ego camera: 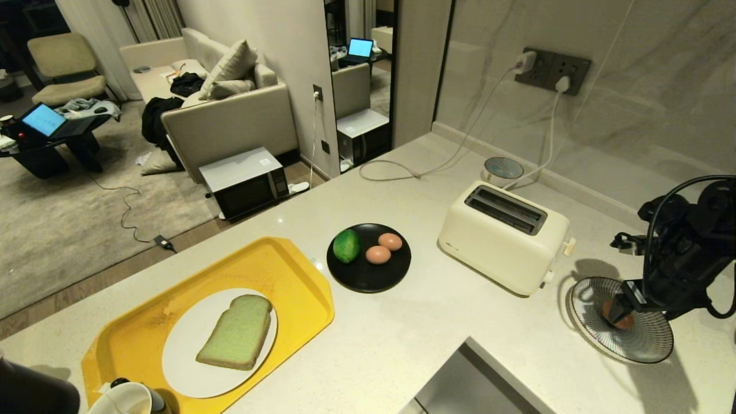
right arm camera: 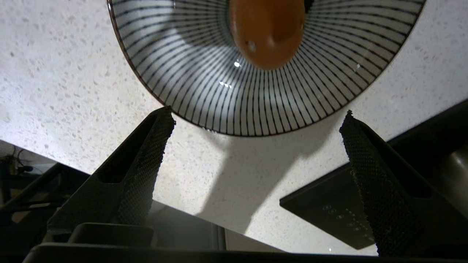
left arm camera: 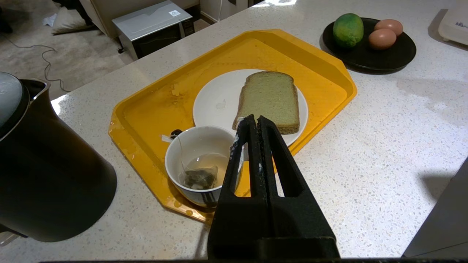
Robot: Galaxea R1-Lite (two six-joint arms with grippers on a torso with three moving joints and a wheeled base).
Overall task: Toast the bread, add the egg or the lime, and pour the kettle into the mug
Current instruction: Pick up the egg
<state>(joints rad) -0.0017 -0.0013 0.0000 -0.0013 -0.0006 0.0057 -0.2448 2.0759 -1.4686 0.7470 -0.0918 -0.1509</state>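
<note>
Hovering lower right with jaws spread: right gripper (right arm camera: 256, 120), egg (right arm camera: 268, 31) lying just ahead in striped bowl (right arm camera: 204, 80).

The right gripper (right arm camera: 256, 120) stands wide open at the bottom of the frame; the egg (right arm camera: 268, 31) lies in a striped bowl (right arm camera: 204, 84) at the top, on the speckled counter (right arm camera: 55, 73).
</note>
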